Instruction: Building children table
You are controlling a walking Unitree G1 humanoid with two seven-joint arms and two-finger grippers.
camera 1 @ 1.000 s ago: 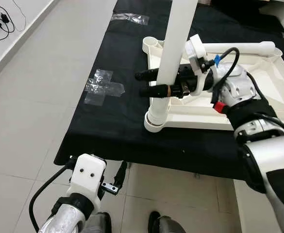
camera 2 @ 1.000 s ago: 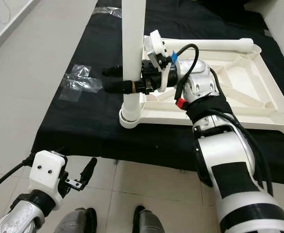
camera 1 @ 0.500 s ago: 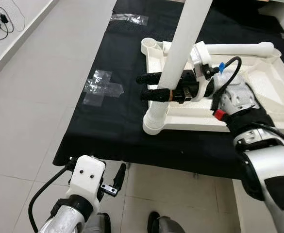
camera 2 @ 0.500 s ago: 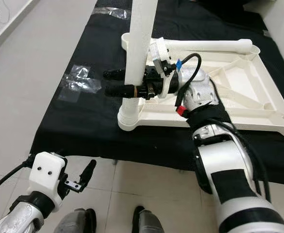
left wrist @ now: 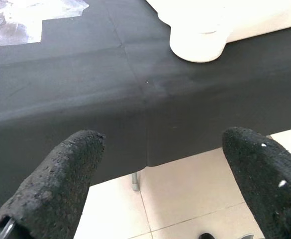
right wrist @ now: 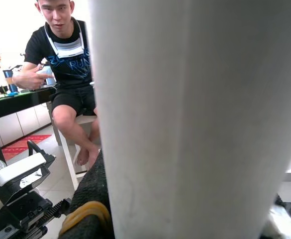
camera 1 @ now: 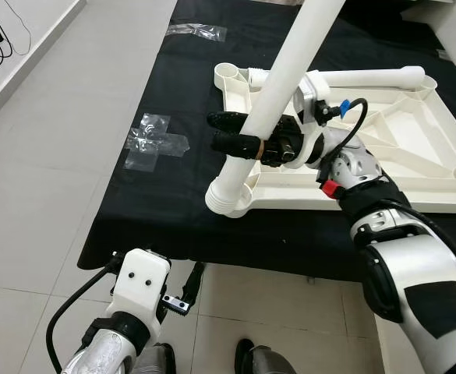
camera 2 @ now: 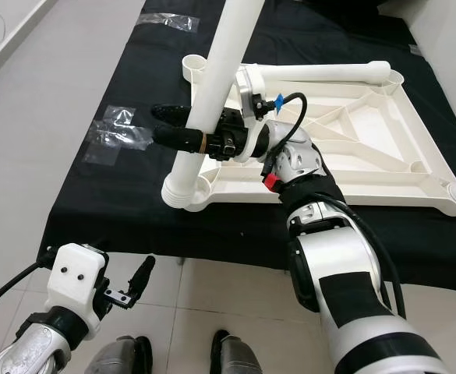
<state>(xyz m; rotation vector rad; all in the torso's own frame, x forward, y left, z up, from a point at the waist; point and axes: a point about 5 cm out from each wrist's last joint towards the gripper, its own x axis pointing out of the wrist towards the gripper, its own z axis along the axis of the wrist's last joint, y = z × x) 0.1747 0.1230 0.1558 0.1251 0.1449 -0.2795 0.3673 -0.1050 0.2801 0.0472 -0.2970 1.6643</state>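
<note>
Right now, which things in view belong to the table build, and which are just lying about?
Job:
right gripper shut on the white table leg
upturned white tabletop
second leg lying on it

Lying about:
clear tape on the black cloth
left gripper, idle

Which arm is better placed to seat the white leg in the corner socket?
Probably right: its end effector already grips the leg beside the tabletop; the left end effector hangs open below the mat edge.

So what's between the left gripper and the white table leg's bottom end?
Bare black cloth separates the left gripper from the white table leg, in the left wrist view.
</note>
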